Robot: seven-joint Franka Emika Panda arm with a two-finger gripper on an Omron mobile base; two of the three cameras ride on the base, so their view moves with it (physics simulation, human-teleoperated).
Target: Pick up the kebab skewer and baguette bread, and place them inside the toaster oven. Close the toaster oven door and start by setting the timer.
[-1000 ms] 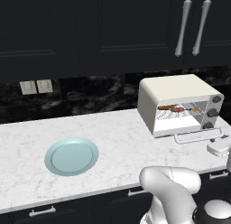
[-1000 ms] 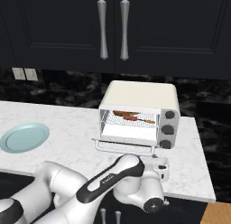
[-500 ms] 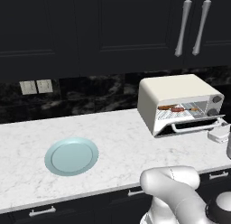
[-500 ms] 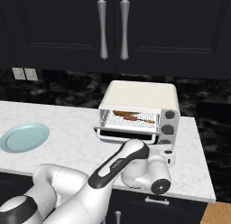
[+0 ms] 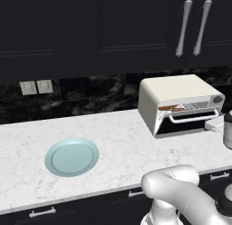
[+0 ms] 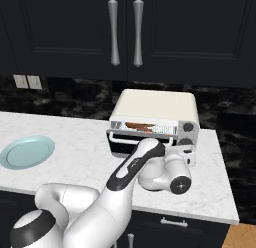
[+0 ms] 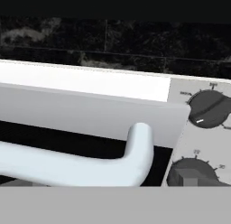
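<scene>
The cream-white toaster oven (image 5: 179,90) (image 6: 156,106) stands on the counter. The toaster oven door (image 5: 188,125) is tilted up and stands slightly ajar at its top, its pale bar handle (image 5: 194,116) (image 6: 131,138) (image 7: 67,166) facing out. Through the gap a reddish-brown strip of food (image 5: 171,108) (image 6: 140,126) lies on the rack; I cannot tell the kebab skewer from the baguette bread there. My gripper (image 5: 216,124) sits just right of the handle, close to the two dark knobs (image 7: 206,109). Its fingertips are hidden.
A pale blue plate (image 5: 71,157) (image 6: 26,152) lies on the white marble counter (image 5: 122,142), left of the oven. Dark upper cabinets with long metal handles (image 5: 183,26) hang above. My own arm (image 6: 145,164) crosses in front of the oven door.
The oven door has swung up from lying flat to nearly shut. My hand has risen with it toward the oven's front.
</scene>
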